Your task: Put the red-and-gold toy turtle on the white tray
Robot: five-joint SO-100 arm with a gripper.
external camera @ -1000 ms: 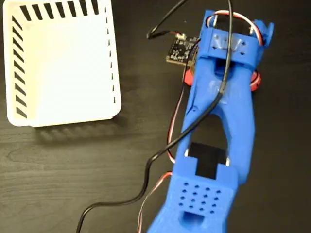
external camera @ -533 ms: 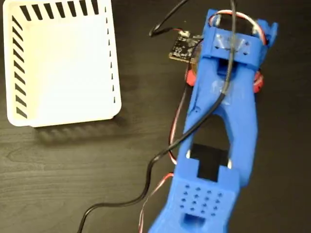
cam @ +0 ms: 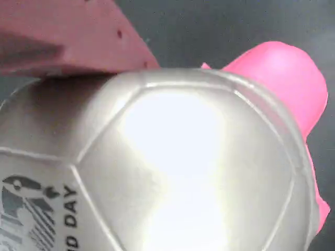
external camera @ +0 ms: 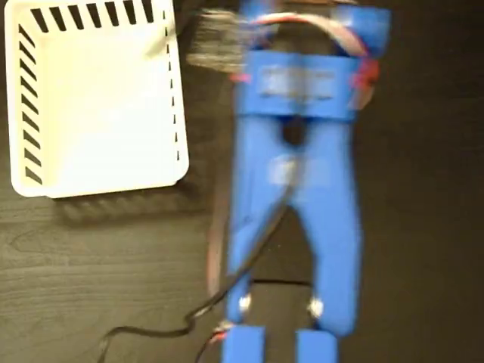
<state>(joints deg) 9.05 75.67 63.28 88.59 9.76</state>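
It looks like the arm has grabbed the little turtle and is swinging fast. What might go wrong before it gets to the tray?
1. The arm is blurred with speed, and the wrist view shows only the turtle close up against one finger, not the whole grip. A weak hold could let the smooth shell slip.
2. The loose black cable trails beside the arm and might snag.
3. The tray has raised walls; too low a pass could bump its rim.

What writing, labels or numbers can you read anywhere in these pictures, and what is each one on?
"DAY" is printed in black on the shiny shell of the red-and-gold toy turtle, in the wrist view.
Below it, a second word is cut off by the frame; only "D" shows.
Beside them is a black striped logo, not readable as text.
In the fixed view, the white tray and the blurred arm show no text.
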